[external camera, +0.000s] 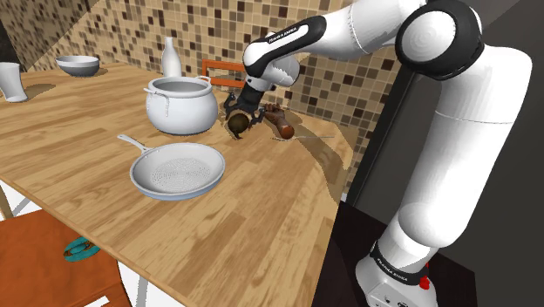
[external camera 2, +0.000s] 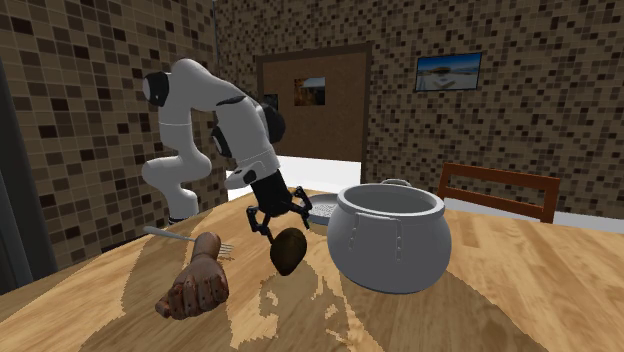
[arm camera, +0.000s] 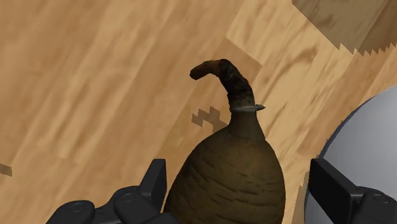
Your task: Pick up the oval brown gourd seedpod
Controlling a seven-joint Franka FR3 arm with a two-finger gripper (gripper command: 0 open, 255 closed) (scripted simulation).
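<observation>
The brown gourd seedpod [arm camera: 229, 178], oval with a curved dark stem, sits on the wooden table [external camera: 261, 201] just beside the white pot [external camera: 180, 105]. My gripper [arm camera: 238, 172] is down over it, open, with one finger on each side of its body. One finger [arm camera: 156, 181] is right against the gourd, and a small gap shows between the gourd and the other finger [arm camera: 324, 184]. From the second exterior view the gourd [external camera 2: 290, 250] rests tilted right under the gripper [external camera 2: 277, 225]. In the shoulder view the gourd [external camera: 237, 127] is below the gripper [external camera: 241, 113].
A brown knobbly object [external camera: 279, 122] lies close on the gourd's other side, with a fork [external camera 2: 190, 238] by it. A white frying pan [external camera: 179, 170] is nearer the table's front. A bottle [external camera: 172, 57], bowl [external camera: 78, 64] and cup [external camera: 10, 80] stand further off. A chair [external camera 2: 495, 185] is behind the table.
</observation>
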